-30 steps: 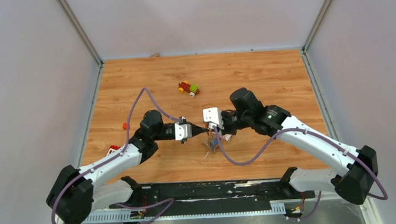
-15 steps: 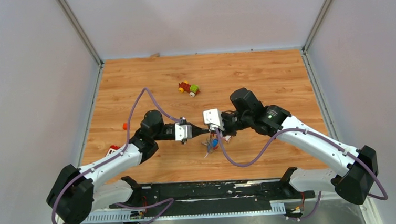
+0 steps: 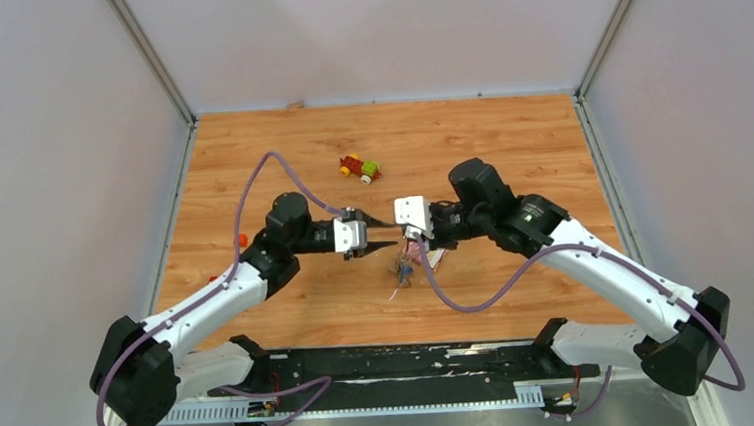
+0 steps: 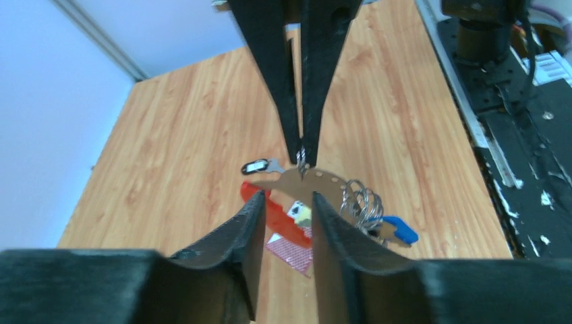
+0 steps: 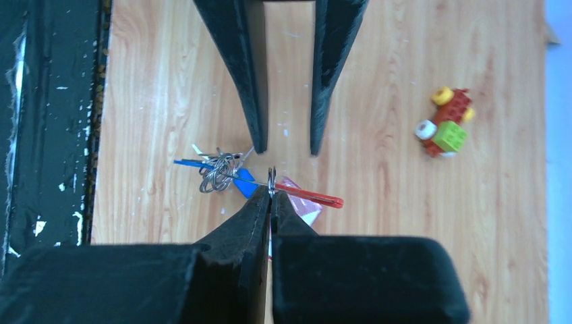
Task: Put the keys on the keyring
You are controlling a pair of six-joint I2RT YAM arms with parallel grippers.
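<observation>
toy car [image 3: 360,168] well apart, packet [image 4: 291,247] lying under keyring [image 4: 310,181], right gripper [image 5: 271,192] pinching keyring, left gripper [image 4: 286,200] spread

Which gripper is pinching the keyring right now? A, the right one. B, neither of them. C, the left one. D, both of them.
A: the right gripper has its fingertips closed on the small top ring of the keyring, while the left gripper faces it with its fingers apart, gripping nothing.
</observation>
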